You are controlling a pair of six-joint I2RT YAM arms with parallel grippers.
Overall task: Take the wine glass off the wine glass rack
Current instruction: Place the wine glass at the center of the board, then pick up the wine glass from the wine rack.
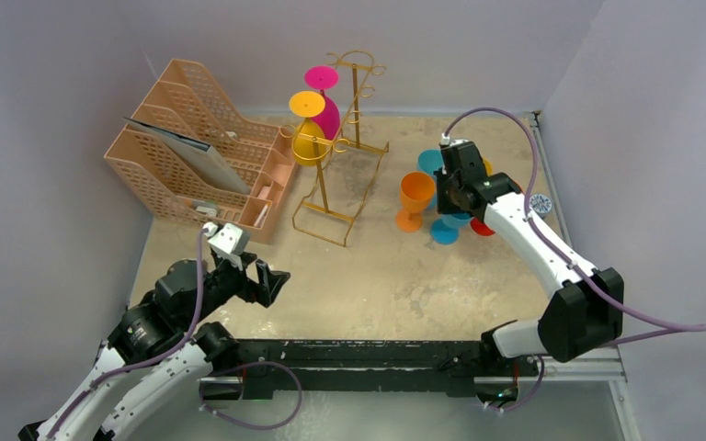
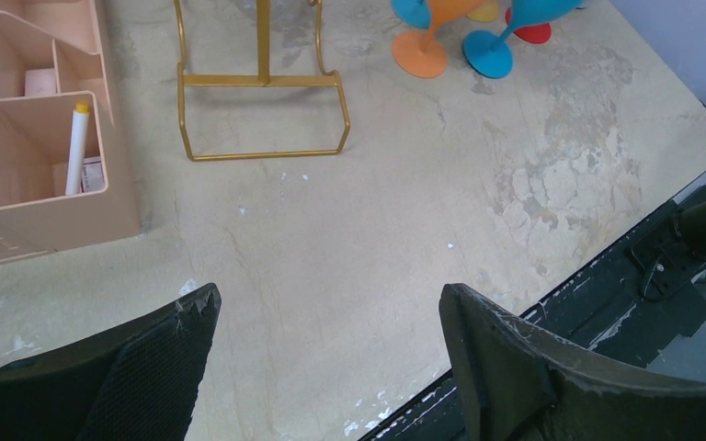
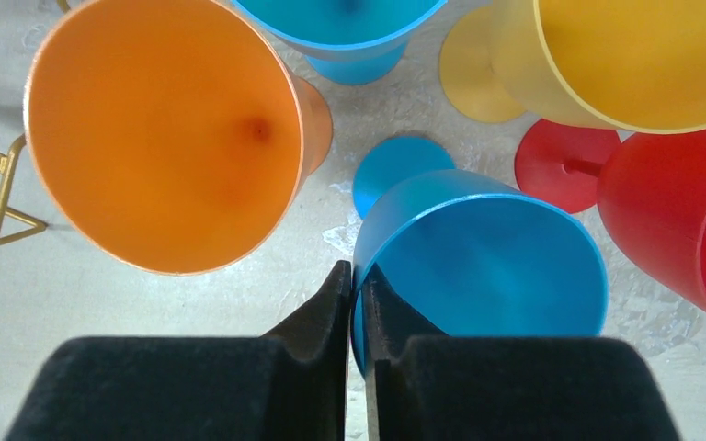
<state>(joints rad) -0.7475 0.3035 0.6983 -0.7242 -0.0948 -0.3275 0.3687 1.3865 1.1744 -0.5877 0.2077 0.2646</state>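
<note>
At the table's right side, the right gripper [image 3: 351,280] pinched a blue wine glass [image 3: 496,257] by its rim beside an orange glass [image 3: 156,129]; the left gripper [image 2: 329,299] hung wide open; farther back, the wine glass rack [image 1: 322,188] held a yellow glass [image 1: 311,140] and a magenta glass [image 1: 330,112] upside down.
</note>
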